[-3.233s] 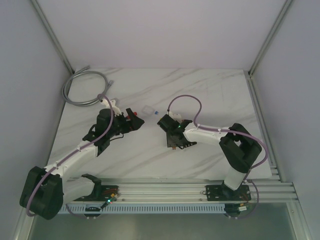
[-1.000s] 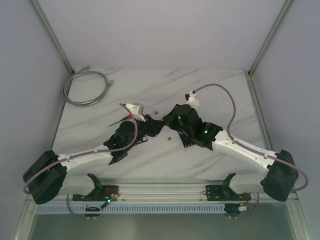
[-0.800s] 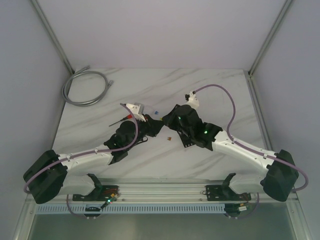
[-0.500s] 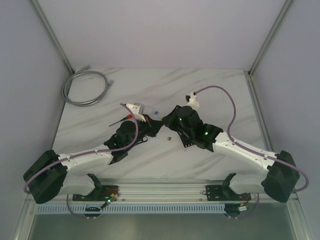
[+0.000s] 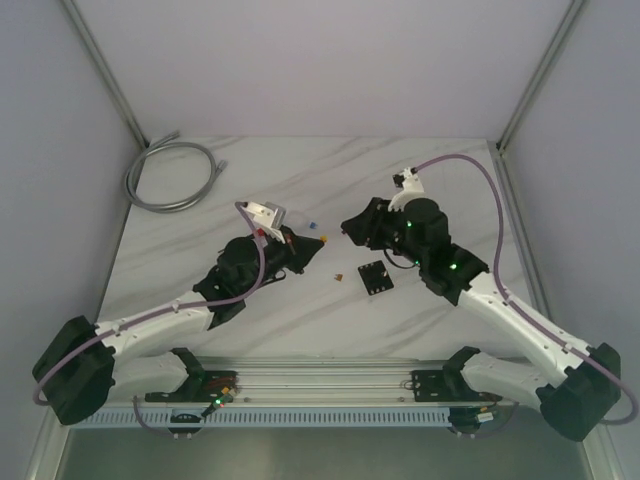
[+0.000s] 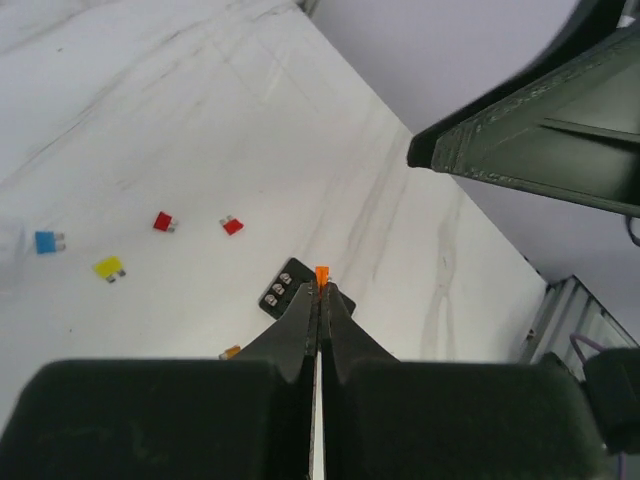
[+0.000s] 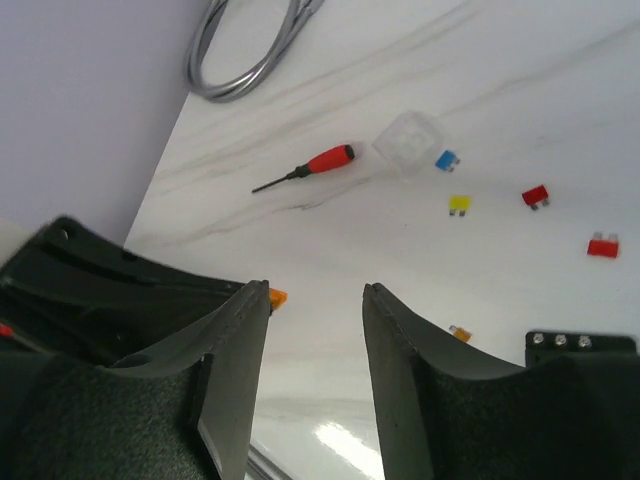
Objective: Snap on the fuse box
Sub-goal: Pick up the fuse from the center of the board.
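Note:
The fuse box [image 5: 375, 276] lies flat on the marble table, a small black square; its corner shows behind my left fingertips [image 6: 283, 288] and at the lower right edge of the right wrist view [image 7: 580, 346]. My left gripper [image 5: 320, 243] [image 6: 321, 287] is shut on a tiny orange fuse [image 6: 321, 273] [image 7: 277, 297], held above the table to the left of the fuse box. My right gripper [image 5: 351, 226] [image 7: 315, 295] is open and empty, raised just behind the fuse box and facing the left gripper.
Loose fuses lie on the table: blue [image 7: 446, 159], yellow [image 7: 459, 205], two red [image 7: 536, 196] [image 7: 602, 245], amber [image 7: 459, 333]. A clear cover [image 7: 410, 140] and a red-handled tool [image 7: 320, 162] lie beyond them. A grey cable coil [image 5: 170, 175] sits at the back left.
My right gripper has drawn back to the right and opened wider, and the fuse box now lies uncovered on the table. My left gripper has shifted slightly right, holding the orange fuse.

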